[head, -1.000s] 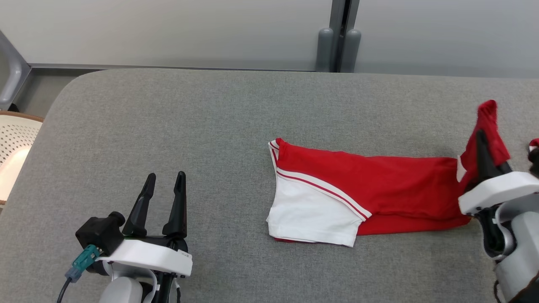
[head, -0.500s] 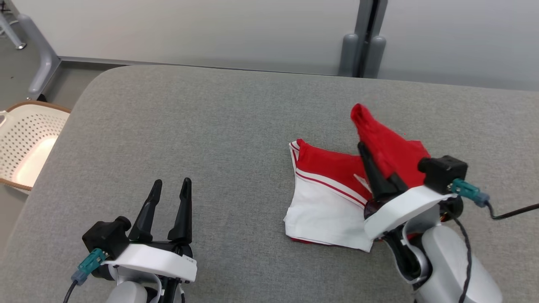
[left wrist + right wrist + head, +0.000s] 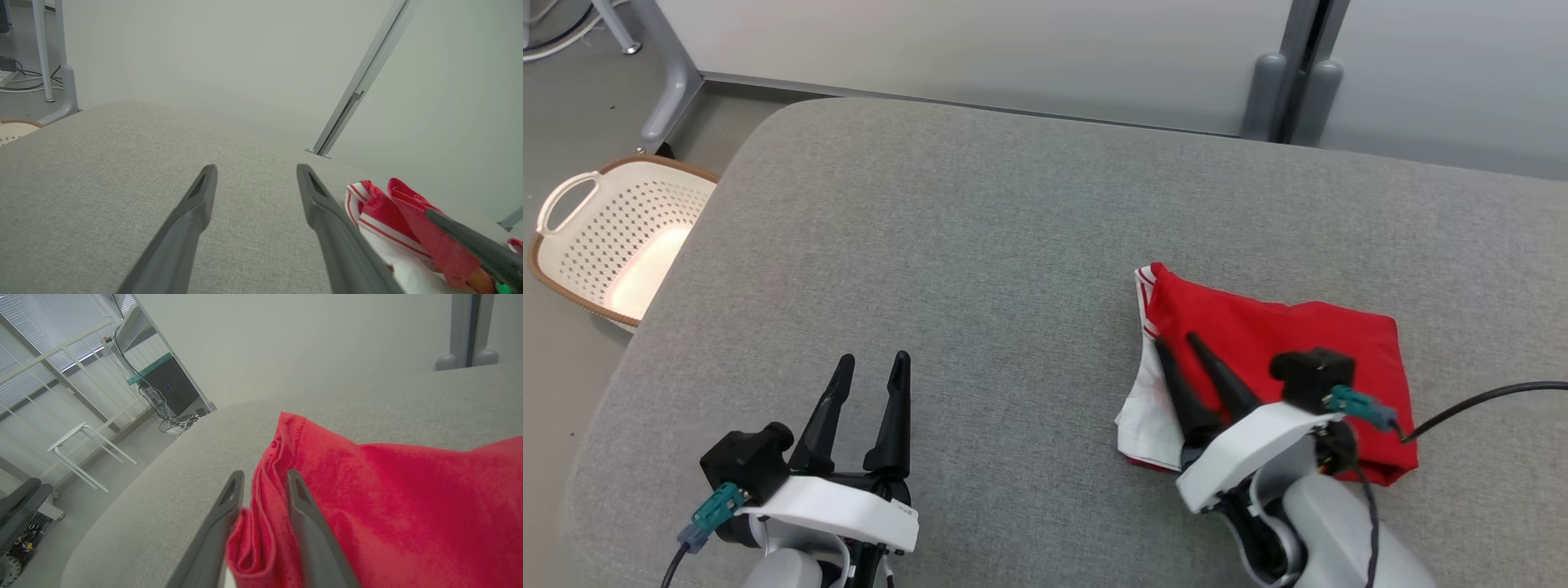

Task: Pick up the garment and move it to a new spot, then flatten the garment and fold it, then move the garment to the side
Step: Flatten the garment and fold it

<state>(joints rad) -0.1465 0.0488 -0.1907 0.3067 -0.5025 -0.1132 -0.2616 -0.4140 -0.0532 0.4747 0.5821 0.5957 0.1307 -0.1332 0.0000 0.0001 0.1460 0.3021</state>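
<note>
The garment (image 3: pixel 1298 343), red with a white panel and striped trim, lies folded over on itself on the grey padded table (image 3: pixel 931 245), right of centre. My right gripper (image 3: pixel 1178 341) rests low over its left end, fingers parted, with a loose fold of red cloth (image 3: pixel 408 498) lying between them. The right wrist view has the right gripper (image 3: pixel 264 475) straddling that fold. My left gripper (image 3: pixel 875 359) stands open and empty at the lower left, well apart from the garment. The left wrist view shows the left gripper (image 3: pixel 256 169) over bare table, with the garment (image 3: pixel 380 208) at its right.
A perforated white basket (image 3: pixel 613 237) sits on the floor past the table's left edge. A grey post (image 3: pixel 1290 82) rises behind the far edge. A black cable (image 3: pixel 1486 400) trails rightwards from the right wrist. A grey frame leg (image 3: pixel 662 73) stands on the floor at the far left.
The camera has swung. My right gripper carried the garment's lifted red end leftwards over the rest, laid it down as a fold, and its fingers have parted. The left arm shifted slightly away from the garment.
</note>
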